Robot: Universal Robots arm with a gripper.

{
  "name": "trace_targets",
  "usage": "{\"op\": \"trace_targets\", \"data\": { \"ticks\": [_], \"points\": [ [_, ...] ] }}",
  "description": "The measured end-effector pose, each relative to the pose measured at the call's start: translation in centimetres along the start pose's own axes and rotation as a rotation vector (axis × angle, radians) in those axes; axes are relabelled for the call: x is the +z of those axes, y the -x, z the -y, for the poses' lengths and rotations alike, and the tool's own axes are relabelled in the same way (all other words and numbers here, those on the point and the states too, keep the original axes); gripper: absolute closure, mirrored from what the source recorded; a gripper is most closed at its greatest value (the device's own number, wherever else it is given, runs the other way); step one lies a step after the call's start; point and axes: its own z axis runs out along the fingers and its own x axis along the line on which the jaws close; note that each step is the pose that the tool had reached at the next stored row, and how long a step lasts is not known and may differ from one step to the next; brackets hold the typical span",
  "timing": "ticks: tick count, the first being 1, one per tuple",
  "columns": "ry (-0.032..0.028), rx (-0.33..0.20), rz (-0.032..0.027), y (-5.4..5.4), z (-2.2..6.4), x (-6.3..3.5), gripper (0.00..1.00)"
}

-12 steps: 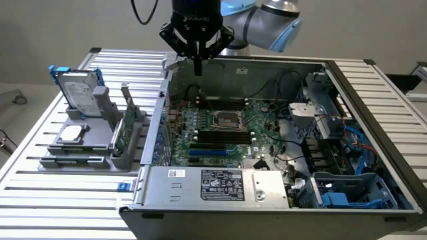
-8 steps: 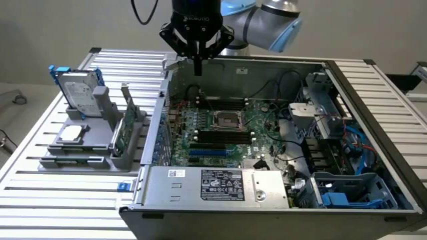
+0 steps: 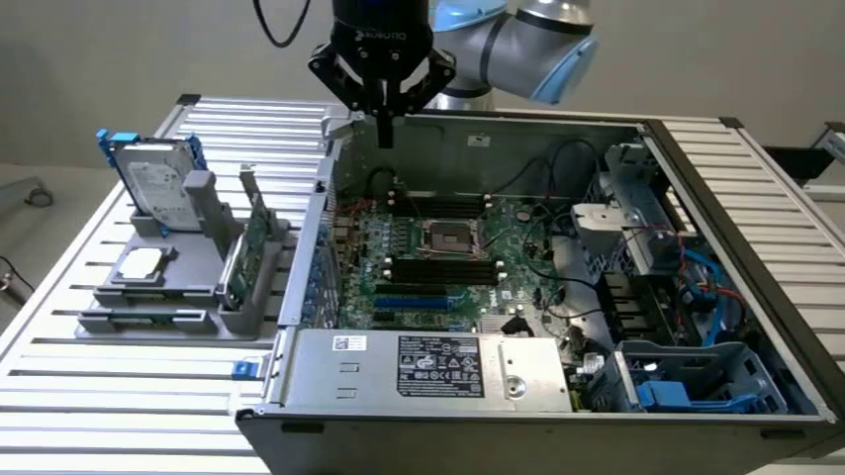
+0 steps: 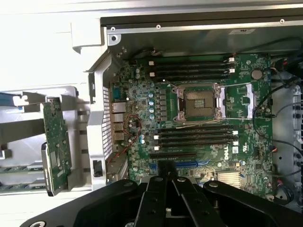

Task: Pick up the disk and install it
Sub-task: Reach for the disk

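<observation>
You had the slatted table [image 3: 119,396] filling the exterior view from edge to edge. On it lay the open case [image 3: 528,139], taking up the centre and right of the frame. The motherboard [image 3: 516,233] covered the case floor in the middle of the frame, with its empty socket between dark rows of slots. You saw the same board [image 4: 142,94] straight on in the wrist view.

Your arm [image 3: 528,40] came in at the top centre of the exterior view. The power supply [image 3: 436,371] sat in the case along the lower centre, white label up. A grey rack [image 3: 198,287] stood on the table at the exterior view's left, just beside the case wall.

Your gripper [image 3: 384,134] hung at the top centre, above the far left corner of the case and well apart from the rack. Its jaws were pressed together with nothing between them, and in the wrist view its black fingers [image 4: 166,170] met over the board.

The disk [image 3: 152,183] stood upright in the far end of the rack, at the upper left of the exterior view, blue rails at its sides. The card [image 3: 251,252] stood on edge in the rack next to the case. The chip [image 3: 142,262] lay flat on the rack, below the disk in the frame.
</observation>
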Motion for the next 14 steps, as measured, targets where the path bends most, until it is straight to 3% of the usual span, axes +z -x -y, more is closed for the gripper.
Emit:
{"op": "trace_targets", "data": {
  "ticks": [9,14],
  "points": [
    [0.0129,0.0,-0.0019,-3.7,-0.5,0.1,0.89],
    [0.0192,0.001,-0.01,-5.3,-0.77,0.1,0.89]
  ]
}}
